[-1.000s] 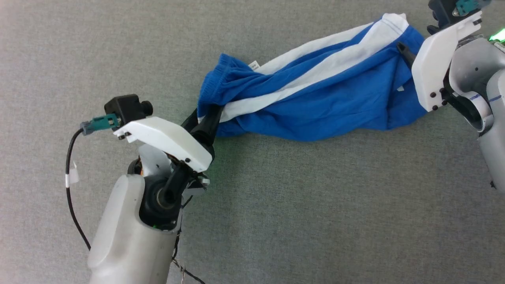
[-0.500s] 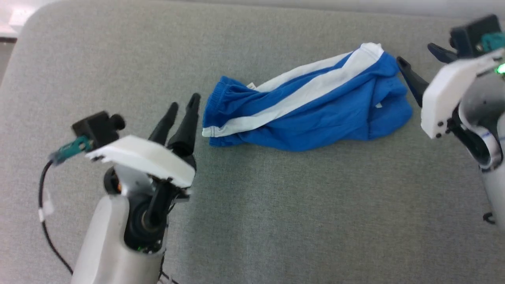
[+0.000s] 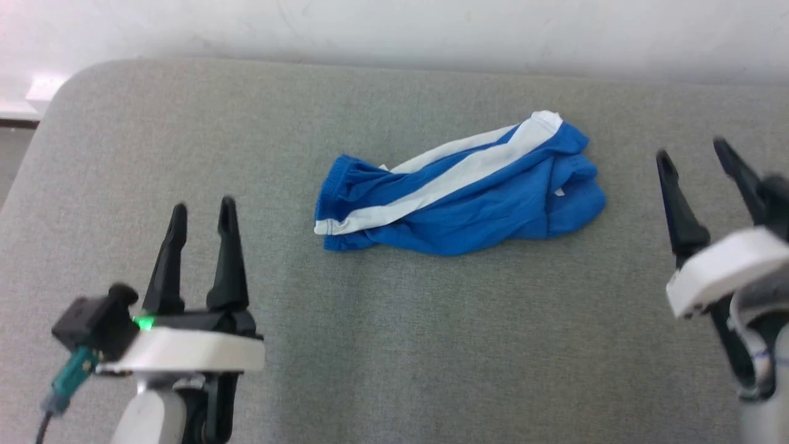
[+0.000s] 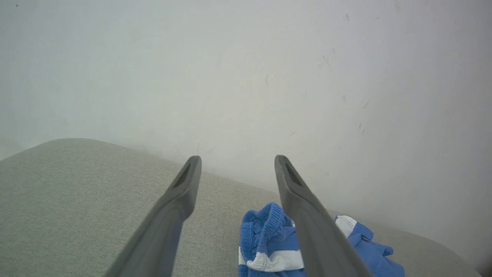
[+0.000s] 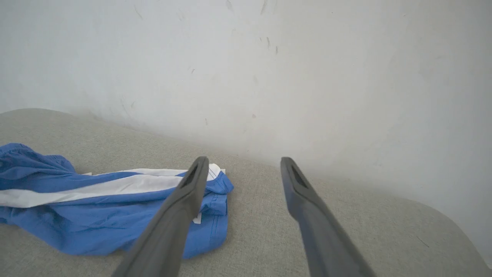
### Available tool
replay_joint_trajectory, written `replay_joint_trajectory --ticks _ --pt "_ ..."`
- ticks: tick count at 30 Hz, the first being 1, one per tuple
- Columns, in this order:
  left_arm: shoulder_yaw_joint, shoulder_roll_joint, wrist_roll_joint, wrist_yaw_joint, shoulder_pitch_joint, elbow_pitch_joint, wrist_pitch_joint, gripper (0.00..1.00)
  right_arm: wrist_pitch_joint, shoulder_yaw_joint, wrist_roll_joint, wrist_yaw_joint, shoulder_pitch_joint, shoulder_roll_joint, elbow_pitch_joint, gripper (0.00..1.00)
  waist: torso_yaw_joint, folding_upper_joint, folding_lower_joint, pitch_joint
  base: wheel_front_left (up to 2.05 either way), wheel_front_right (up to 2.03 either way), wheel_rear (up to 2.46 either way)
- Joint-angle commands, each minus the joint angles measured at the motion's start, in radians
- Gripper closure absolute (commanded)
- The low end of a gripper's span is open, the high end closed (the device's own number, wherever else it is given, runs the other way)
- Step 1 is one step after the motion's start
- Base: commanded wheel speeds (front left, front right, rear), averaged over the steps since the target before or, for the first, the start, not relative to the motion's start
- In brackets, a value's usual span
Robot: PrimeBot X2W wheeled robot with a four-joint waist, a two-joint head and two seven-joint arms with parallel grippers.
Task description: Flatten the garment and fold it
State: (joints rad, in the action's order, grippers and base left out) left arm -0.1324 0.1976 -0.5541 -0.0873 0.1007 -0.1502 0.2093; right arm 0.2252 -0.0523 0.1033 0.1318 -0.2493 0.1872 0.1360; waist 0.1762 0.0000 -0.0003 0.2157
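Observation:
The garment [image 3: 468,197], bright blue shorts with white side stripes, lies bunched and twisted in the middle of the grey cushioned surface [image 3: 394,345]. Its gathered waistband end points left [image 4: 265,234]; the other end [image 5: 115,215] reaches right. My left gripper [image 3: 202,211] stands open at the lower left, well clear of the shorts, nothing between its fingers. At the right edge my right gripper [image 3: 690,151] is open too, a short way right of the garment's end. In the right wrist view its left finger [image 5: 180,207] overlaps the cloth's edge.
A pale wall [image 3: 394,31] rises right behind the grey surface, whose rounded far-left corner [image 3: 68,80] shows. Bare fabric stretches in front of the garment and on both sides.
Both grippers have let go of the garment's ends and drawn back toward me. The shorts lie slack. The head camera has tilted up, showing the wall.

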Motion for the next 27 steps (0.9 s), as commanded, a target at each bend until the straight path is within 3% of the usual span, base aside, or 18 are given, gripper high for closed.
replay_joint_trajectory --ticks 1,7,13,18,27 --pt "0.009 0.002 0.025 -0.002 -0.029 0.006 0.022 0.0 -0.03 -0.02 -0.017 -0.001 0.046 -0.038 0.019 0.0 -0.013 0.0 0.0003 -0.021 0.0 0.0 0.0" --pt "0.017 -0.019 0.119 -0.008 -0.116 0.027 0.05 0.0 -0.137 -0.053 -0.074 -0.001 0.193 -0.118 0.047 0.0 -0.016 0.0 0.0003 -0.036 0.0 0.0 0.0" --pt "0.034 -0.064 0.133 0.007 -0.146 0.029 0.052 0.0 -0.195 -0.084 -0.083 -0.001 0.255 -0.136 0.042 0.0 -0.011 0.0 0.0003 -0.045 0.0 0.0 0.0" --pt "0.026 -0.057 0.149 0.036 -0.13 0.047 0.051 0.0 -0.209 -0.086 -0.063 -0.001 0.264 -0.137 0.033 0.0 -0.015 0.0 0.0003 -0.048 0.0 0.0 0.0" --pt "-0.014 -0.04 0.089 0.074 -0.01 0.092 -0.119 0.0 -0.207 -0.079 -0.062 -0.001 0.258 -0.137 0.024 0.0 -0.021 0.0 0.0003 -0.042 0.0 0.0 0.0"
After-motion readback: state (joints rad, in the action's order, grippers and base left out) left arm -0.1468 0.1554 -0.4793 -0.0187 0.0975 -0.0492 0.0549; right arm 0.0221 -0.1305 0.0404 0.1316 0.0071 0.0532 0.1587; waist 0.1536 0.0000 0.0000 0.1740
